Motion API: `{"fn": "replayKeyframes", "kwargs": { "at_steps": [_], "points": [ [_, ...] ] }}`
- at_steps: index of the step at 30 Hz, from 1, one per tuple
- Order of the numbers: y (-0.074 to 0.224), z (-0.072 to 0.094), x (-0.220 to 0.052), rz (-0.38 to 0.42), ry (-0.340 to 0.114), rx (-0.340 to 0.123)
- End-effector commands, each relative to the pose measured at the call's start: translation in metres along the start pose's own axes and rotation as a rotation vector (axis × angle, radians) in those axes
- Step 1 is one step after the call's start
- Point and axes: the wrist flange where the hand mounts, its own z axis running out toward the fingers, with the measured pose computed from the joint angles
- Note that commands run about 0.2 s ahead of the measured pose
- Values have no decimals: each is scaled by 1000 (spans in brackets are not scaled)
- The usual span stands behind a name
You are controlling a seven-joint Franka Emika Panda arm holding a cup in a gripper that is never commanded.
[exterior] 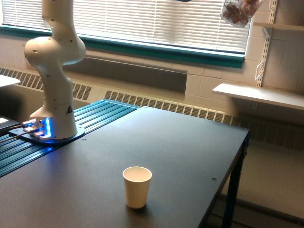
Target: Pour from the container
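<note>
The container [239, 12], a clear rounded cup with reddish-brown pieces inside, hangs high at the top edge of the exterior view, toward its right and in front of the window blinds. Its upper part is cut off by the frame, and it looks tilted. The gripper is out of view above the frame, so what holds the container does not show. A white paper cup [137, 186] stands upright and open on the dark table [180, 142], near the front edge, well below the container and to its left.
The arm's white base [53, 71] stands at the exterior view's left on a blue ribbed plate [95, 116]. The table's right edge [237, 156] drops to the floor. White wall shelves [261, 95] hang at the right, below the container.
</note>
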Motion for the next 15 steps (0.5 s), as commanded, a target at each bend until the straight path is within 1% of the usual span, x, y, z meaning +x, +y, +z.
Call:
{"fn": "replayKeyframes", "kwargs": {
  "at_steps": [1,3,4,5,6,7,8,10,13,15],
  "points": [
    [0,2,-3,11,-42,-65],
    [0,2,-3,10,-40,-67],
    [3,5,-6,-44,-38,-99],
    [5,6,-6,-10,-41,-122],
    [3,5,-9,-32,-40,-128],
    [3,5,-11,-27,-41,-130],
    [7,5,-10,-22,-59,-142],
    [13,5,-10,14,-80,-173],
    [24,4,-9,66,-100,-191],
    [32,2,-9,103,-117,-194]
  ]
}}
